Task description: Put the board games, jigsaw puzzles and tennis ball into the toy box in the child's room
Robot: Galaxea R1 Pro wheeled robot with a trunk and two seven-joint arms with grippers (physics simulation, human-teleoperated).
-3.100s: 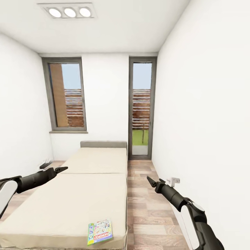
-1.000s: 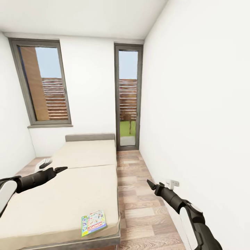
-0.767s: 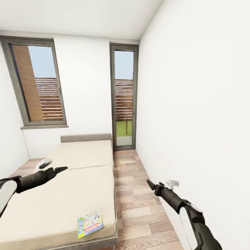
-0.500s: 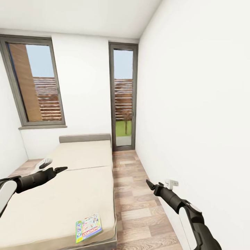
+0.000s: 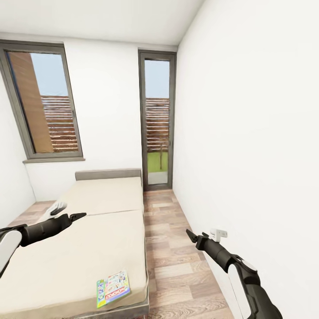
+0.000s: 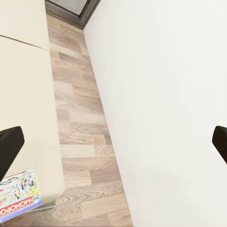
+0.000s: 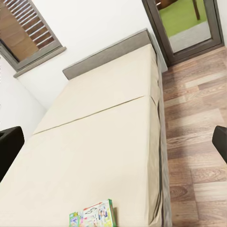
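A Monopoly board game (image 5: 113, 288) lies flat near the foot corner of the cream bed (image 5: 88, 239), by the edge next to the floor. It also shows in the left wrist view (image 6: 19, 201) and the right wrist view (image 7: 94, 215). My left gripper (image 5: 79, 215) hovers open and empty over the bed's left side, its fingers (image 6: 9, 151) wide apart. My right gripper (image 5: 189, 234) hangs open and empty above the floor strip, to the right of the bed. The table, toy box, jigsaw puzzles and tennis ball are out of view.
A strip of wood floor (image 5: 173, 239) runs between the bed and the white right wall. At the far end are a glass door (image 5: 157, 119) and a window (image 5: 44, 102). A small white piece by my left gripper is part of my arm.
The camera has swung right and drawn closer, so the bed and the Monopoly box sit further left in the picture. Both arms hold the same pose.
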